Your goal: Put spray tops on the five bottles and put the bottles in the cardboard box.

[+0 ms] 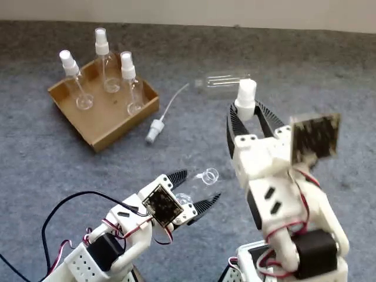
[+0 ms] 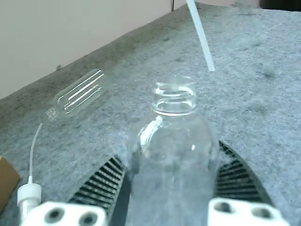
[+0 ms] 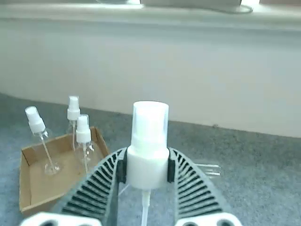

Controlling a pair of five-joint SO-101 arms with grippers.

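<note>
Misalignment is threatening: right pincer (image 1: 246,110) is clamping spray top (image 1: 245,94), its tube (image 2: 200,35) hanging beyond left pincer (image 1: 197,187), which is gripping the open bottle (image 2: 174,141).

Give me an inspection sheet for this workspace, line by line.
Surface: grey carpet-like mat.
Job's things: brown cardboard box holding three upright capped clear bottles; one uncapped clear bottle lying on the mat; one loose white spray top lying beside the box.
Clutter: nothing seen.
Grippers: left gripper, fingers shut on an open-necked clear bottle; right gripper, fingers shut on a white spray top with dip tube.
Cables: black cable looping by the left arm.
Surroundings: pale wall.
</note>
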